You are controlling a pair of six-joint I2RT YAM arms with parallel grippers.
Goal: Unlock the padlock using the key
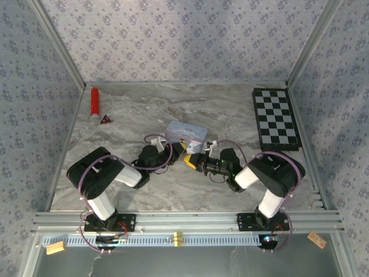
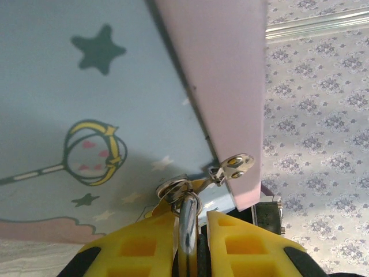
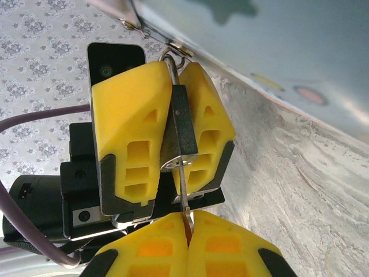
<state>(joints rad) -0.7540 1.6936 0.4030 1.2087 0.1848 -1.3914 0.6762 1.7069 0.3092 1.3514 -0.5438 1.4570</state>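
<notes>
The pastel tin (image 1: 185, 131) lies mid-table, and both grippers meet at its near side. My left gripper (image 1: 177, 151) is shut on the padlock. In the left wrist view the padlock's metal shackle (image 2: 188, 222) rises between the yellow fingers (image 2: 135, 245) and hooks through the ring by the tin's clasp (image 2: 237, 163). In the right wrist view the blackish padlock (image 3: 183, 124) sits clamped in the left gripper (image 3: 173, 72). My right gripper (image 3: 187, 222) is shut on the key (image 3: 184, 196), whose thin blade reaches up into the padlock's round keyhole end.
A checkered board (image 1: 275, 118) lies at the back right. A red cylinder (image 1: 94, 101) and a small red triangle (image 1: 105, 119) sit at the back left. Patterned walls close in three sides. The tin's blue lid (image 2: 86, 104) is very close above the left fingers.
</notes>
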